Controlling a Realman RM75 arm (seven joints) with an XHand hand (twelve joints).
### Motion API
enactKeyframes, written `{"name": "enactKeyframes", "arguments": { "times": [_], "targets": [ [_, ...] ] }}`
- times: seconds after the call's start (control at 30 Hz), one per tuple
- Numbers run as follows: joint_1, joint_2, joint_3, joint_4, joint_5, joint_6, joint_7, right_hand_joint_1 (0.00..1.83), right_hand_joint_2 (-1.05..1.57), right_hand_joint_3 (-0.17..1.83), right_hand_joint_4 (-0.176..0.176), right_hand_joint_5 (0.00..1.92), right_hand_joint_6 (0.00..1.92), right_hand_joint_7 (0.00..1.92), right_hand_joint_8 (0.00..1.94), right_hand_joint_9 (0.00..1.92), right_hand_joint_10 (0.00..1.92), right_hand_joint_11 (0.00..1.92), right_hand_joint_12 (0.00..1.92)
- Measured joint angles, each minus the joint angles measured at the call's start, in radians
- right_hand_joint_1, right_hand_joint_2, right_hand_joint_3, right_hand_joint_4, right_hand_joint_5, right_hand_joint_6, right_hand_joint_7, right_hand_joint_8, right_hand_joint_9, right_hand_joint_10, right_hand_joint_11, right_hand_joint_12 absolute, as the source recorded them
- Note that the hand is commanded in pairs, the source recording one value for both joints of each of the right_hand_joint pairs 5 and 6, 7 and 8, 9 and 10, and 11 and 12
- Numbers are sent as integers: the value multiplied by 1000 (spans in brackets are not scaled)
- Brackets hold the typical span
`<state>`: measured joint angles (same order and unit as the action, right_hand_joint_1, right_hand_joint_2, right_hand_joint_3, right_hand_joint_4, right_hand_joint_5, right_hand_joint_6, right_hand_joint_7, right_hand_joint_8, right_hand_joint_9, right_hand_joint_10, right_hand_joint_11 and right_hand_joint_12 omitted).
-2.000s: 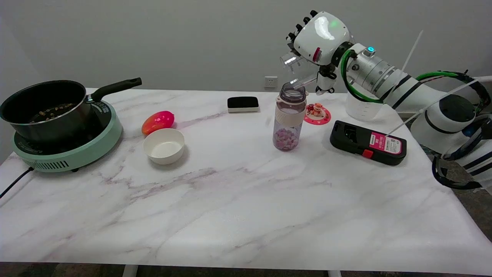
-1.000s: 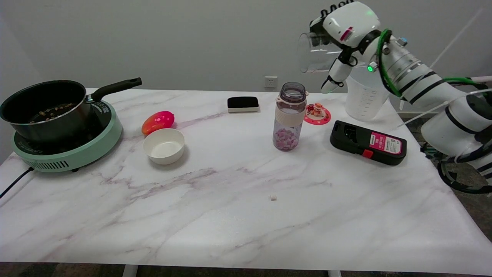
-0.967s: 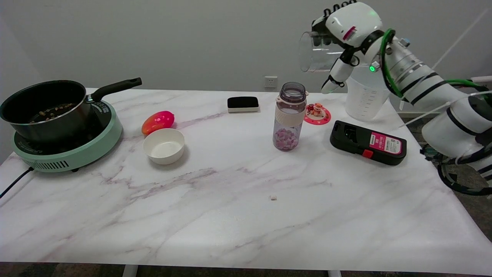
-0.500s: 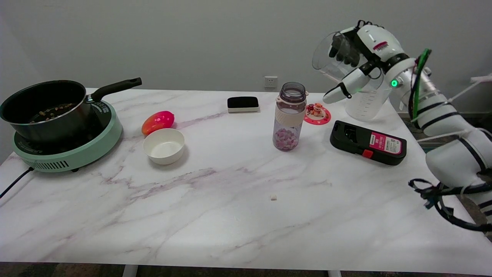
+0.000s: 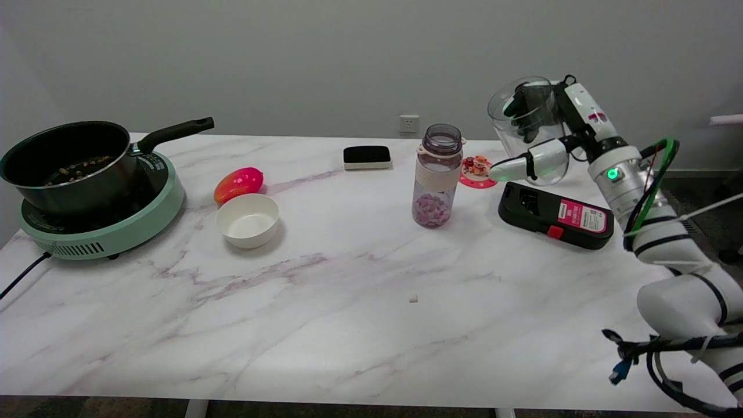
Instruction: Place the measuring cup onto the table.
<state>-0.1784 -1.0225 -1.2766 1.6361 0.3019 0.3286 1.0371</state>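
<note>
Fingers (image 5: 525, 110) blurred behind (clear) measuring cup (image 5: 522, 125)

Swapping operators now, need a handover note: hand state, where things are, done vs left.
Right hand: grips the clear measuring cup in the air, mouth tilted toward the camera, above the table's far right corner, past the black device.
Bottle stands open, holding pink pieces; one small piece lies loose on the table.
Done: cup is held, clear of the bottle.
Left: level the cup, lower it onto bare table, release.
</note>
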Motion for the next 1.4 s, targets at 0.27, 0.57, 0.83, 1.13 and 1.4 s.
{"name": "enactKeyframes", "arguments": {
  "times": [0.27, 0.57, 0.83, 1.13, 1.4],
  "targets": [
    [-59, -41, -76, -56, 179, 146, -11, 1200, 1571, 239, 0, 1920, 1920, 1920, 1920, 1830, 1830, 1614, 1614],
    [-78, -56, -206, -127, 318, 290, -18, 1201, 1571, 240, 0, 1920, 1920, 1920, 1920, 1830, 1830, 1620, 1620],
    [-66, -62, -337, -202, 407, 423, -24, 1200, 1571, 238, 0, 1920, 1920, 1920, 1920, 1830, 1830, 1622, 1622],
    [-56, -77, -443, -277, 458, 536, -31, 1197, 1571, 237, 0, 1920, 1920, 1920, 1920, 1825, 1825, 1616, 1616],
    [-49, -86, -510, -340, 479, 617, -34, 1197, 1571, 239, 0, 1920, 1920, 1920, 1920, 1823, 1823, 1614, 1614]
  ]
}}
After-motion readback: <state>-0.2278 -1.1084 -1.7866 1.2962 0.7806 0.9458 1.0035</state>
